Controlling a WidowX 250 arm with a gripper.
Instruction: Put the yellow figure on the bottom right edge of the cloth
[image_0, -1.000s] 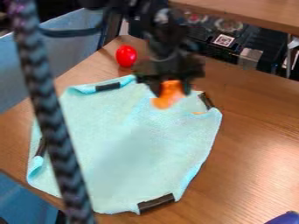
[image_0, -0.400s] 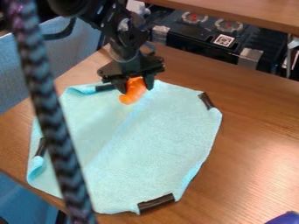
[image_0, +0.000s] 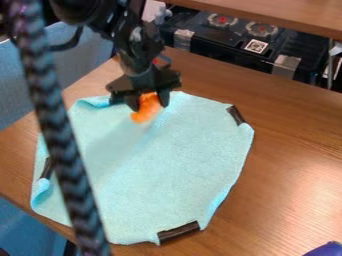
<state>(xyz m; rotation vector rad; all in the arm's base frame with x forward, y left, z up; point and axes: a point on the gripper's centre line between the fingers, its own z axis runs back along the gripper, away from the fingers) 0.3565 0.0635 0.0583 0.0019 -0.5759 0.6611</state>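
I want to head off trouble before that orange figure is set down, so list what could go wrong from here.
The orange figure might slip, as its lower end pokes out below the end effector.

It could be set down short: it is at the far edge of the cloth, well away from the bottom right.

Near that bottom edge, the black strip might make it tip.

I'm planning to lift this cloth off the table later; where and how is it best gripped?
Probably the cloth is best pinched across its curled edge at the picture's lower left, coming from the picture's left. Most of it lies fairly flat, but there it turns up into a fold. The black strip just above looks like tape and may resist.
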